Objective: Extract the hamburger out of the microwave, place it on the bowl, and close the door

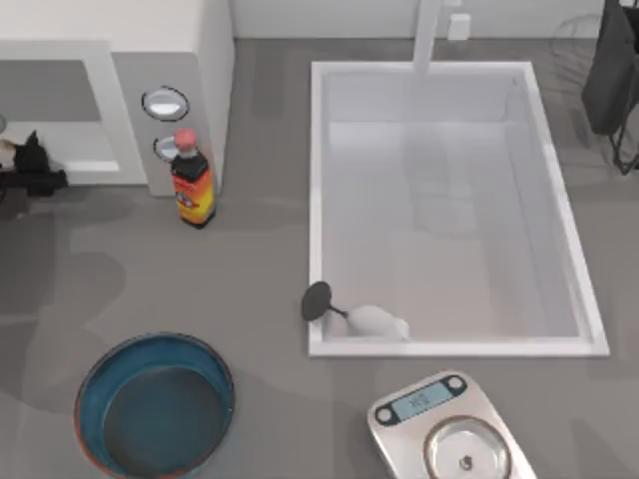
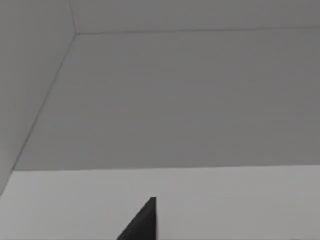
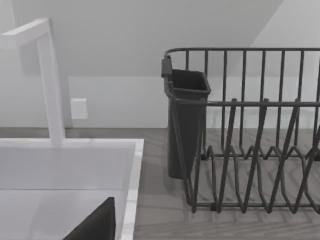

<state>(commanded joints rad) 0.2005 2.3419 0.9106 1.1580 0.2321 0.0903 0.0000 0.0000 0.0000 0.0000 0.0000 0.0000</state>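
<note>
Trouble, as I judge it, lies at the microwave (image 1: 150, 90) mouth. My left hand (image 1: 30, 165) sits at the far left of the desk (image 1: 300, 269), right at the open front of the cavity, and from the top view I cannot tell whether its fingers are apart or together, nor whether they touch anything. The left wrist view gives me pale inner walls and one dark fingertip (image 2: 142, 225), no more. I cannot pick out the hamburger, so a blind reach could shove it deeper or knock it off the cavity floor. The door I cannot make out clearly either; an arm swinging back could catch it.

A bottle (image 1: 192, 180) with a red cap stands just in front of the dial panel, between the microwave and the bowl (image 1: 155, 404), and a carry to the bowl could tip it. The bowl waits empty at the near left.

My right arm is parked at the far right, by the dish rack (image 3: 250, 130).
</note>
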